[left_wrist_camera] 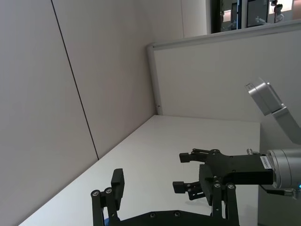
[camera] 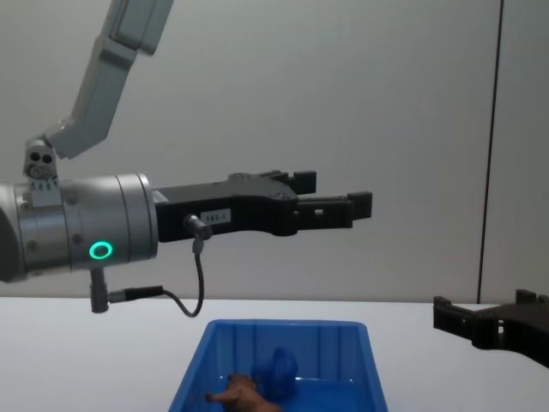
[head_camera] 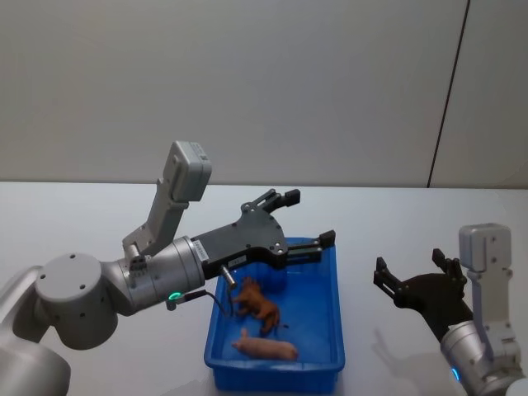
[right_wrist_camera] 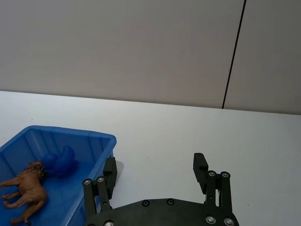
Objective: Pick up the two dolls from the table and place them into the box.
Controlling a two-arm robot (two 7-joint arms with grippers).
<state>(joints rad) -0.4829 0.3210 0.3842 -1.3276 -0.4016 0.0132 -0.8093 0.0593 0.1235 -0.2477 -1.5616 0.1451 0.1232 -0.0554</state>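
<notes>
The blue box point(head_camera: 330, 330) stands on the white table in front of me. Inside it lie a dark brown doll point(head_camera: 257, 307) and a pale pink doll point(head_camera: 266, 348). A blue doll point(camera: 279, 371) rests at the box's far end, beside the brown doll point(camera: 244, 396). My left gripper point(head_camera: 309, 219) hovers open and empty well above the box's far end; in the chest view the left gripper point(camera: 339, 204) is high over the box point(camera: 206, 365). My right gripper point(head_camera: 411, 268) waits open to the right of the box, just above the table. The right wrist view shows the box point(right_wrist_camera: 94, 141), brown doll point(right_wrist_camera: 28, 188) and blue doll point(right_wrist_camera: 59, 162).
A white table top point(head_camera: 82, 223) spreads around the box, with a grey wall behind it. In the left wrist view my left gripper point(left_wrist_camera: 164, 197) looks across at the right gripper point(left_wrist_camera: 182, 172) and a partition panel point(left_wrist_camera: 211, 80).
</notes>
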